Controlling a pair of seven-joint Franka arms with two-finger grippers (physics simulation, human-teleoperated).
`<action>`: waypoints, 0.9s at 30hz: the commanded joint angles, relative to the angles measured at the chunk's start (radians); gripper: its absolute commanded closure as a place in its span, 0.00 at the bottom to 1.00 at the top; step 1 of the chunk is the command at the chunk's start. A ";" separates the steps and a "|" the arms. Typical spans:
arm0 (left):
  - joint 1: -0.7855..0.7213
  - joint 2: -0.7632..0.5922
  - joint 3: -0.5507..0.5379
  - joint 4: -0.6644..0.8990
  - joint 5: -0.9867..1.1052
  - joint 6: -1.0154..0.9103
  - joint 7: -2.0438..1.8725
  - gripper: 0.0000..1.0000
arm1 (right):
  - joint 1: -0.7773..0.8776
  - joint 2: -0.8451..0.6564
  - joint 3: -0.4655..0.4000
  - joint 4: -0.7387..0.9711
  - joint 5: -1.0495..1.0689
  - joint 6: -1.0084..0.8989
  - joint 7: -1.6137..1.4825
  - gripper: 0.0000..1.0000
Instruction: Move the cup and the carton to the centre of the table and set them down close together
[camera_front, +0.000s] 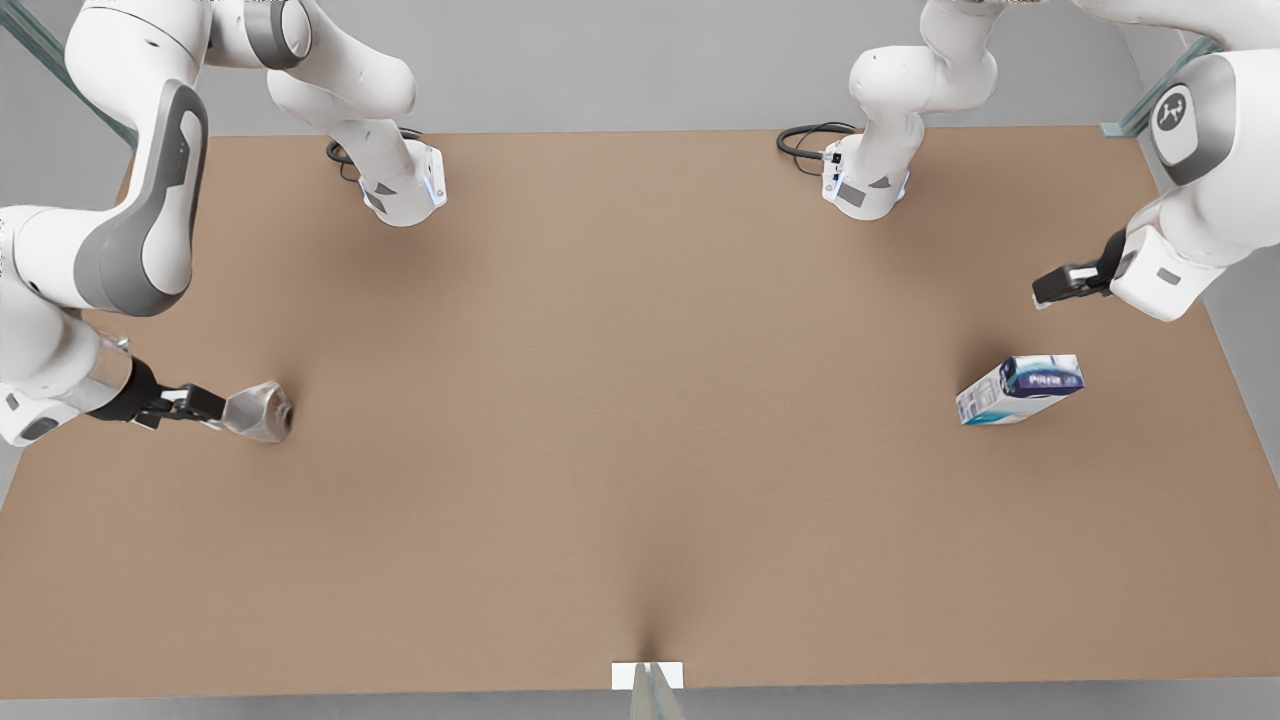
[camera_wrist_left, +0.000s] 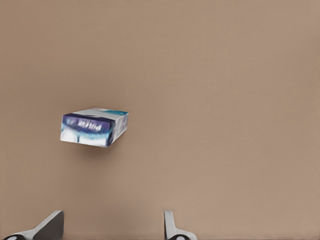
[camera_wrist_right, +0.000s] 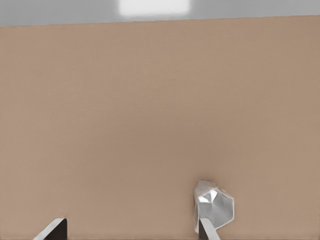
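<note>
- The right gripper is at the middle left of the front view, with the cup at its tips.
- In the right wrist view its fingers are wide apart. The cup sits by one finger, not between the two.
- I think it should line up first, so the cup is in the gap, and then close.
- The left gripper hangs at the upper right of the front view, fingers apart. The carton is near it, on the table.
- It should come down over the carton's short sides.
- Both things are far from the middle.
- I cannot tell if the cup touches the finger, or if it lies on its side.
- Both wrist views cut off most of each finger.
</note>
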 joint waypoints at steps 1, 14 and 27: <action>0.012 0.009 -0.001 0.004 -0.001 0.000 -0.001 0.00 | -0.004 0.000 0.000 -0.001 -0.002 -0.002 -0.002 0.00; 0.012 0.021 -0.007 -0.062 0.000 0.121 -0.129 0.00 | -0.176 0.045 -0.006 -0.488 -0.129 0.273 -0.133 0.00; 0.012 0.021 -0.010 -0.061 -0.001 0.095 -0.130 0.00 | -0.245 0.172 -0.006 -0.476 -0.130 0.337 -0.178 0.00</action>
